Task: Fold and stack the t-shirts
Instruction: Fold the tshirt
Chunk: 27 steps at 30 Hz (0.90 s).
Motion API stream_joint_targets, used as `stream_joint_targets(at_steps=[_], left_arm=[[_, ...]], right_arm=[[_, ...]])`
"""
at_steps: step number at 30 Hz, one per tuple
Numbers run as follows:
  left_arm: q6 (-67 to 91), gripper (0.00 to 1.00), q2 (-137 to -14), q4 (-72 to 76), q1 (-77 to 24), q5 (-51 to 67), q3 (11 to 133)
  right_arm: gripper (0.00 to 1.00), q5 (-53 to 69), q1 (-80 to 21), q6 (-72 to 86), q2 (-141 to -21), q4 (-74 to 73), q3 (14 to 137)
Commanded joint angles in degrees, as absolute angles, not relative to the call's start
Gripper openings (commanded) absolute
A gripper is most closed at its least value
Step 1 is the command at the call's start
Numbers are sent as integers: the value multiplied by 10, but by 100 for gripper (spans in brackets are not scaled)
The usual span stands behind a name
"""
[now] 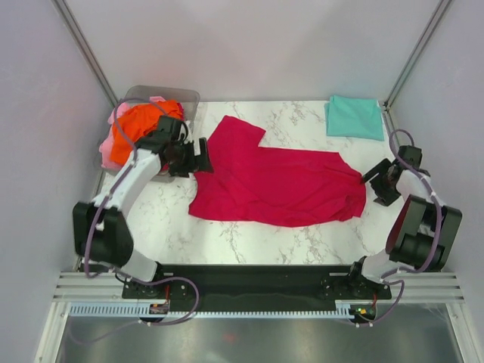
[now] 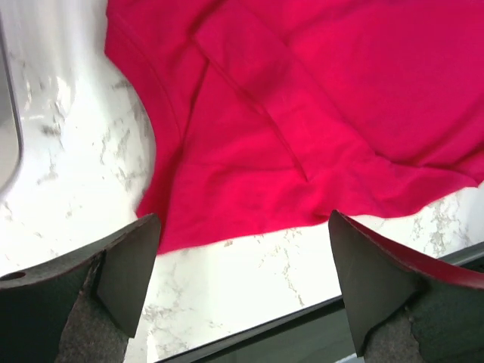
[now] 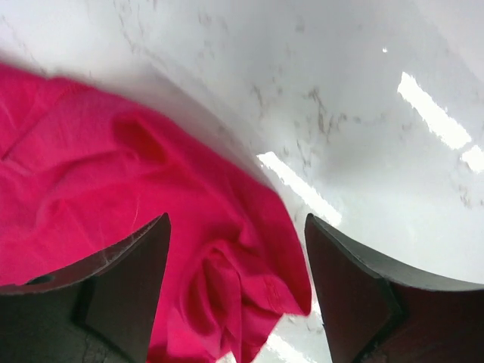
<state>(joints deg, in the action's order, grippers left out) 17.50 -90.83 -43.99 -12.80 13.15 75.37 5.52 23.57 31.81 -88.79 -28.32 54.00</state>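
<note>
A crimson-magenta t-shirt (image 1: 280,181) lies spread flat across the marble table, one sleeve pointing to the far left. My left gripper (image 1: 201,157) hovers at the shirt's left edge with its jaws wide open and nothing between them. In the left wrist view the shirt (image 2: 302,113) lies beyond the left gripper (image 2: 242,257), over bare marble. My right gripper (image 1: 367,180) is open at the shirt's right edge. In the right wrist view a bunched corner of the shirt (image 3: 227,287) lies loose below the right gripper (image 3: 238,257), touching neither finger.
A teal t-shirt (image 1: 355,117) lies folded square at the table's far right corner. An orange t-shirt (image 1: 144,125) and a pale pink one (image 1: 116,128) are heaped in a clear bin (image 1: 185,97) at the far left, right behind my left arm. Walls enclose three sides.
</note>
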Motion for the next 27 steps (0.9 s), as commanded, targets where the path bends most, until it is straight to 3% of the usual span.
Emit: stream_joint_targets(at_steps=[1, 8, 12, 19, 25, 26, 27], left_arm=[[221, 100, -782, -368, -131, 133, 644], [327, 96, -642, -202, -129, 148, 390], [360, 90, -604, -133, -129, 138, 309], [378, 100, -640, -80, -128, 132, 265], [387, 99, -693, -16, -128, 134, 246], [388, 98, -704, -6, -129, 136, 246], [388, 86, -724, 16, -129, 141, 249]], right_arm=[[77, 47, 233, 312, -807, -282, 475], [59, 150, 229, 310, -689, -237, 337], [56, 155, 203, 314, -634, -250, 305], [57, 135, 154, 324, -596, -258, 298], [58, 118, 127, 330, -627, -227, 286], [57, 118, 122, 333, -640, -211, 283], [56, 118, 118, 336, -645, -205, 280]])
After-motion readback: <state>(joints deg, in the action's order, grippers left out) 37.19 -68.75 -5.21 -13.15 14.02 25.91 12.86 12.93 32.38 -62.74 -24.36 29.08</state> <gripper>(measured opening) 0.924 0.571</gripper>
